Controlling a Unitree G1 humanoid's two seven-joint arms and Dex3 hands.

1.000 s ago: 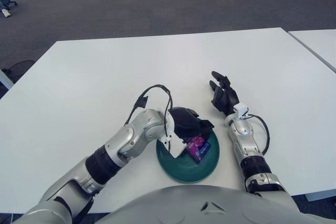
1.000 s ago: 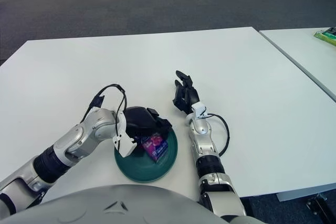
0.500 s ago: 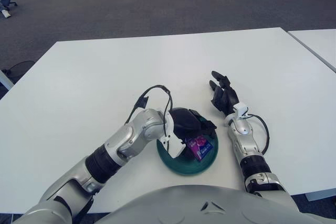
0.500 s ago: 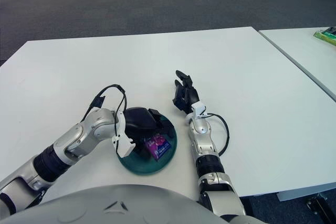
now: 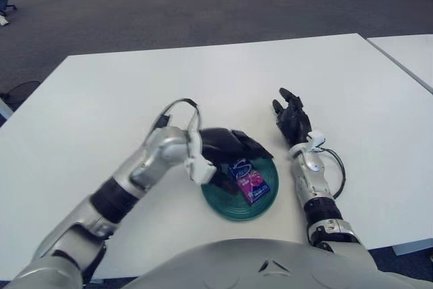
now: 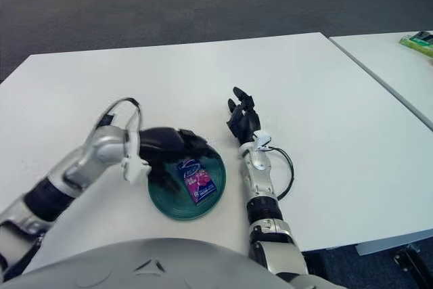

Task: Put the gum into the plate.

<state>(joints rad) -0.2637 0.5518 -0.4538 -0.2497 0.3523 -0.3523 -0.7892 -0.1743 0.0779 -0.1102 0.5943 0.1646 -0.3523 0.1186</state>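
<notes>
Left eye view, one gum (image 5: 247,179), one plate (image 5: 267,203), left hand (image 5: 230,145) open above.

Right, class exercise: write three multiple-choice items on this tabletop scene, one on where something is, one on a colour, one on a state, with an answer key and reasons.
1. Where does the gum packet lie?
A. On the bare table beside the plate
B. Inside the plate
C. In the right hand

2. What colour is the plate?
A. Dark green
B. Red
C. Yellow

3. What is the left hand doing?
A. Gripping the gum packet
B. Open over the plate's far-left rim, holding nothing
C. Lying flat at the table's far edge

Answers:
1 B: the pink and blue packet sits wholly within the plate's rim.
2 A: rim and bare inner surface show dark green against the white table.
3 B: its fingers are spread above the plate and the packet lies apart from them.

The right hand shows idle to the plate's right.
</notes>
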